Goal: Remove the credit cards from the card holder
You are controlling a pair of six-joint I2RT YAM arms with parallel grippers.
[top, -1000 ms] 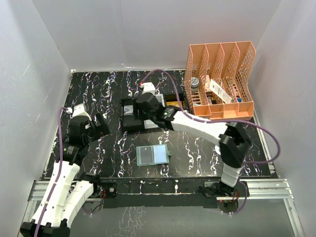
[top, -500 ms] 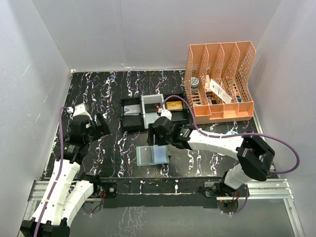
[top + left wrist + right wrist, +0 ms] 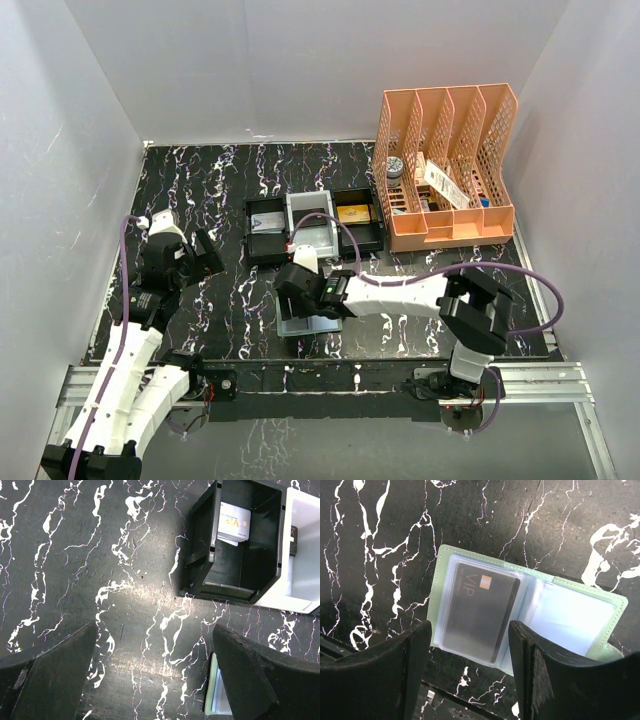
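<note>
Well, the whole picture on the bench (image 3: pixel 220 180) has shifted with one swing of the right arm (image 3: pixel 400 293). A second ago it was stretched out over the row of trays at the far side. Now it is folded back toward me, with its wrist over the near centre. The left arm (image 3: pixel 150 290) has not budged; it sits parked at the left, and the left end effector (image 3: pixel 155 665) is spread wide with nothing between its jaws.

In the far-left black tray (image 3: pixel 240 565) a small stack of pale cards (image 3: pixel 233 522) lies flat, so I take it several cards are already out.

The card holder (image 3: pixel 570 615) lies open and flat at the near centre, right under the right wrist. The right end effector (image 3: pixel 468 645) hangs above its left half with jaws parted, empty, one finger on each side of the pocket. How close it is to the plastic I cannot tell.

A dark grey VIP card (image 3: pixel 480 610) is still tucked in that left sleeve. The right sleeve looks empty.

So I read this as the return trip done and the next pick lined up.
</note>
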